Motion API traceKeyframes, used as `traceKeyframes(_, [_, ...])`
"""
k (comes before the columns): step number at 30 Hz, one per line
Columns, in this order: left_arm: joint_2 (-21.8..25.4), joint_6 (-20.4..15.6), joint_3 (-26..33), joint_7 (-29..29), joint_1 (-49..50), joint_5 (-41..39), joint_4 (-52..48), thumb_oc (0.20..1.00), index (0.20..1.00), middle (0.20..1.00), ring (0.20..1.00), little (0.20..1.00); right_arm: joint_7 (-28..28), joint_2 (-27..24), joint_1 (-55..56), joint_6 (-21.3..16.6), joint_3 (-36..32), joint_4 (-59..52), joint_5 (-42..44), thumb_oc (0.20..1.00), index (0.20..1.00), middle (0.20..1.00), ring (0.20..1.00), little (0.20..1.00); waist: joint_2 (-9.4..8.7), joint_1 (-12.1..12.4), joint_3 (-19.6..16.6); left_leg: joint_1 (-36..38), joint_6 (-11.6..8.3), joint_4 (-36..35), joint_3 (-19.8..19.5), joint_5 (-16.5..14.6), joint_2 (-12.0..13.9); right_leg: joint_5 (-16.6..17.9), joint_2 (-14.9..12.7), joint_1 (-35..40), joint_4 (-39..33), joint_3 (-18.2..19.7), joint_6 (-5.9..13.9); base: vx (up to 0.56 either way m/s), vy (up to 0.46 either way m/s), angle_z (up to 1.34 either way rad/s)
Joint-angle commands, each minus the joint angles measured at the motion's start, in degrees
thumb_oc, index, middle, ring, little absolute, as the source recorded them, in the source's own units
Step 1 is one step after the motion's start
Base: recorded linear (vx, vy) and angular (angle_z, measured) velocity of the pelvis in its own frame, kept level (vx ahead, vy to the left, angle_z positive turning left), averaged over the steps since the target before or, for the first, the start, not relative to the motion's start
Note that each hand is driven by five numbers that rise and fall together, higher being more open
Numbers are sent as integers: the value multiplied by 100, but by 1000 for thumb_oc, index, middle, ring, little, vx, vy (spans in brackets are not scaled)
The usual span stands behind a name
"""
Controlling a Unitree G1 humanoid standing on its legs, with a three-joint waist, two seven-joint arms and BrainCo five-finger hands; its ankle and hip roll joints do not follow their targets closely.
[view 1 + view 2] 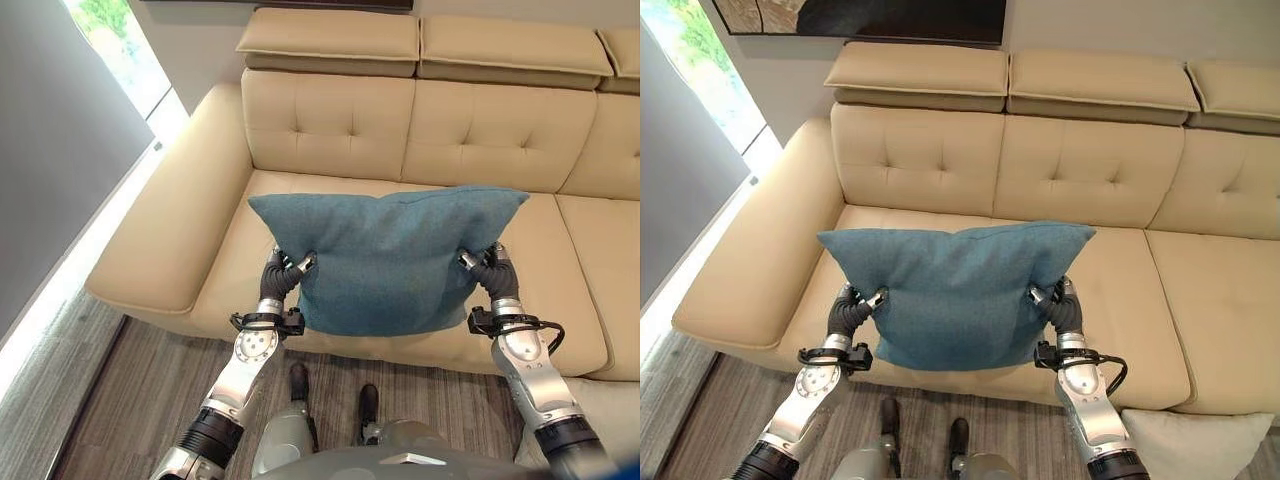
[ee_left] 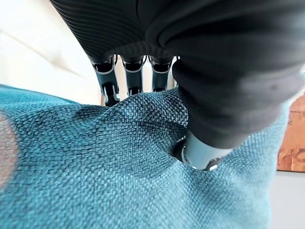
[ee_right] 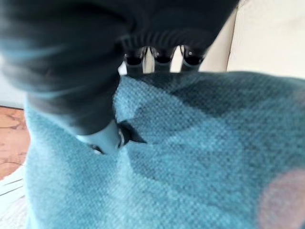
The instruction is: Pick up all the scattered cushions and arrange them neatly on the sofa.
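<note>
A teal cushion (image 1: 385, 260) hangs in the air over the front of the beige sofa's left seat (image 1: 245, 225). My left hand (image 1: 283, 274) pinches its left edge and my right hand (image 1: 490, 268) pinches its right edge. In the left wrist view the thumb (image 2: 202, 150) presses into the teal fabric (image 2: 95, 162) with the fingers (image 2: 133, 78) curled behind it. The right wrist view shows the same hold: thumb (image 3: 102, 136) on the cloth (image 3: 190, 157), fingers (image 3: 162, 57) over its edge. A pale grey cushion (image 1: 1195, 445) lies on the floor by the sofa's front, at the lower right.
The sofa has a wide left armrest (image 1: 165, 215), tufted backrests (image 1: 410, 120) and headrests (image 1: 420, 45). Its right seat (image 1: 1225, 310) is bare. Wood floor (image 1: 100, 400) runs in front of it. A window (image 1: 120, 45) and grey wall (image 1: 50, 150) stand to the left.
</note>
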Motion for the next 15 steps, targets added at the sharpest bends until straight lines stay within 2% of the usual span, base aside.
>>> traceKeyframes(1, [109, -491, -73, -222, -265, 67, -660, 200, 200, 200, 200, 200, 149, 115, -287, -459, 31, -662, -66, 200, 200, 200, 200, 200, 62, 93, -482, 491, 154, 177, 169, -76, -139, -687, -510, 561, 212, 351, 935, 341, 215, -37])
traceKeyframes(4, [160, -473, -28, -209, -258, 69, -706, 200, 200, 200, 200, 200, 165, 169, -335, -425, 39, -675, -126, 200, 200, 200, 200, 200, 30, 135, -543, 668, 275, 237, 256, -257, -228, -743, -659, 571, 415, 423, 1010, 196, 228, -27])
traceKeyframes(5, [232, -497, 91, -161, -223, 86, -794, 200, 200, 200, 200, 200, 205, 316, -432, -423, 74, -679, -173, 200, 200, 200, 200, 200, 64, 216, -530, 875, 485, 299, 357, -517, -346, -738, -867, 275, 1167, 510, 1187, 160, 334, -25])
traceKeyframes(9, [311, -527, 193, -136, -207, 123, -803, 200, 200, 200, 200, 200, 262, 432, -475, -437, 105, -682, -232, 200, 200, 200, 200, 200, 181, 210, -387, 1087, 647, 173, 445, -579, -367, -475, -986, -442, 2440, 591, 1417, 62, 176, -48])
traceKeyframes(12, [292, -558, 219, -151, -216, 136, -761, 200, 200, 200, 200, 200, 275, 446, -438, -435, 73, -649, -261, 200, 200, 200, 200, 200, 225, 132, -376, 1307, 656, 3, 385, -613, -424, -473, -939, -650, 2153, 621, 1353, 115, 31, 0])
traceKeyframes(15, [289, -597, 221, -204, -286, 122, -719, 200, 200, 200, 200, 200, 231, 434, -479, -432, 48, -603, -250, 200, 200, 200, 200, 200, 193, 70, -372, 1397, 606, -78, 322, -642, -484, -341, -939, -633, 1232, 575, 1353, 114, -49, -1])
